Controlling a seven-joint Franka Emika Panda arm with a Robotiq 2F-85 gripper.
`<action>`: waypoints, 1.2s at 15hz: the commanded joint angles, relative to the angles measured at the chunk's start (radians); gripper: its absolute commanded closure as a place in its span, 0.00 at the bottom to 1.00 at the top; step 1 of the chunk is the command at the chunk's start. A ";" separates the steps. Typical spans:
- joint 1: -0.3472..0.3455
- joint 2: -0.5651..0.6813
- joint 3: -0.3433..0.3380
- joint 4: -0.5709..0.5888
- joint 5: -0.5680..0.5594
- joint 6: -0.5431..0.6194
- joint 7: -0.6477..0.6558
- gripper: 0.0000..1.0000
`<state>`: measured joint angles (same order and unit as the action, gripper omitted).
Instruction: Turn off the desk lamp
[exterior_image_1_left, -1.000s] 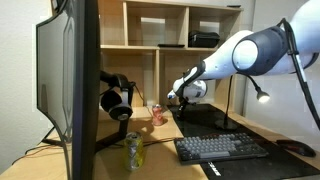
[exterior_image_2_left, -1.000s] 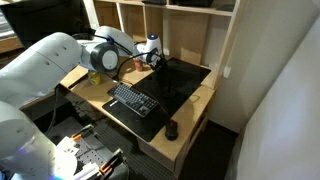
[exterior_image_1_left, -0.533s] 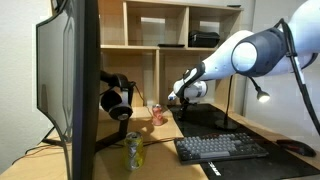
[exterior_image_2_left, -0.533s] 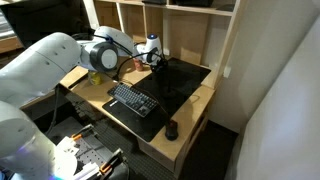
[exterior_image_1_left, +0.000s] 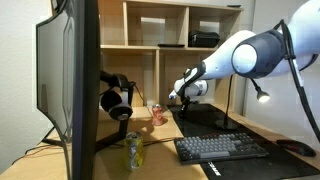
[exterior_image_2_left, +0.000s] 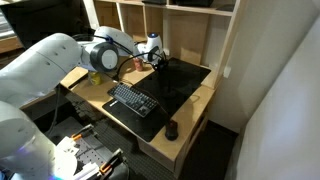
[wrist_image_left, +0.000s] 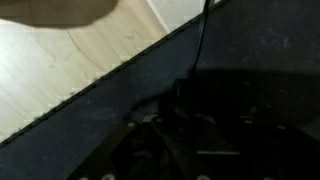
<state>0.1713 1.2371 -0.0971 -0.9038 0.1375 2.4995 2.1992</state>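
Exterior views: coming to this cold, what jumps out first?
The big white robot arm dominates, reaching in with its gripper near the back corner of the black mat, below the shelves. The desk lamp glows bright white at the right of an exterior view, so it is on. A dark monitor fills the left foreground, black headphones beside it.

Quick headcount on the worktop (exterior_image_1_left: 162, 146): one keyboard (exterior_image_1_left: 222, 147), one mouse (exterior_image_1_left: 296, 147) beside its end, one monitor (exterior_image_1_left: 68, 85), one pair of headphones (exterior_image_1_left: 116, 98), one red can (exterior_image_1_left: 157, 114) and one yellow can (exterior_image_1_left: 133, 150) on the keyboard's monitor side. One lit desk lamp (exterior_image_1_left: 263, 97), one black box (exterior_image_1_left: 203, 39) on a shelf (exterior_image_1_left: 175, 47) behind the keyboard, one robot arm (exterior_image_1_left: 250, 55).
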 joint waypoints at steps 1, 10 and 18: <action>-0.013 0.047 -0.001 0.027 -0.016 -0.013 0.006 0.80; -0.021 0.052 0.008 0.039 -0.010 -0.028 0.002 0.39; -0.026 0.056 0.032 0.077 0.001 -0.064 0.001 0.05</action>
<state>0.1626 1.2447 -0.0854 -0.8810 0.1377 2.4294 2.1992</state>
